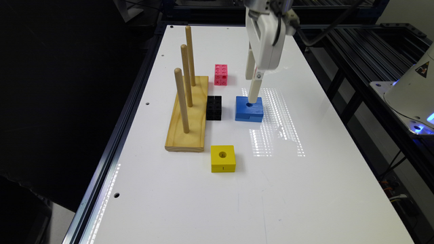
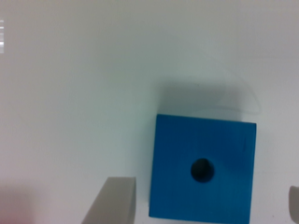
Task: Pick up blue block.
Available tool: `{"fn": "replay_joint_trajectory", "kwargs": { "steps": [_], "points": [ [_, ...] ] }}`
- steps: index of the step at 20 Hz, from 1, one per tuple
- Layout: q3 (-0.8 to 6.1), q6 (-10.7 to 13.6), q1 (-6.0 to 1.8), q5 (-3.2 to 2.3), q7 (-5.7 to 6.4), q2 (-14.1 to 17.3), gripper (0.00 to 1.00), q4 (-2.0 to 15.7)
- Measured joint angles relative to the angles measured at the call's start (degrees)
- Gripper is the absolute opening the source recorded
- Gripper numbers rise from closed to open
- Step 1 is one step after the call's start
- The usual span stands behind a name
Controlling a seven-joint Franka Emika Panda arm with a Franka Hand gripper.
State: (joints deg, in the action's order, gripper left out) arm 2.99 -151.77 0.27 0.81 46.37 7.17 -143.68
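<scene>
While spread fingers point(image 2: 114, 200) flank it, the blue block point(image 2: 203, 168) bears no legible writing.

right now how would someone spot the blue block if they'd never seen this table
Find the wooden peg stand on the white table. Past the black brick beside it sits the blue block, under the gripper. It's the only blue piece, with a round hole on top.

White table point(image 1: 305, 189) — blocks, peg board point(image 1: 188, 117)

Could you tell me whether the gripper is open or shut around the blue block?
Open. In the wrist view the fingers stand apart on either side of the blue block, one clearly apart from it.
</scene>
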Motion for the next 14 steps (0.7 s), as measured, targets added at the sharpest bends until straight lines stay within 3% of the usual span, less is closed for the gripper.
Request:
{"fn": "replay_joint_trajectory", "kwargs": {
  "steps": [4, 14],
  "points": [
    [0.00, -2.6, 0.00, 0.00, 0.00, 2.6, 1.00, 0.19],
    [0.00, -2.7, 0.00, 0.00, 0.00, 3.1, 1.00, 0.52]
  ]
}}
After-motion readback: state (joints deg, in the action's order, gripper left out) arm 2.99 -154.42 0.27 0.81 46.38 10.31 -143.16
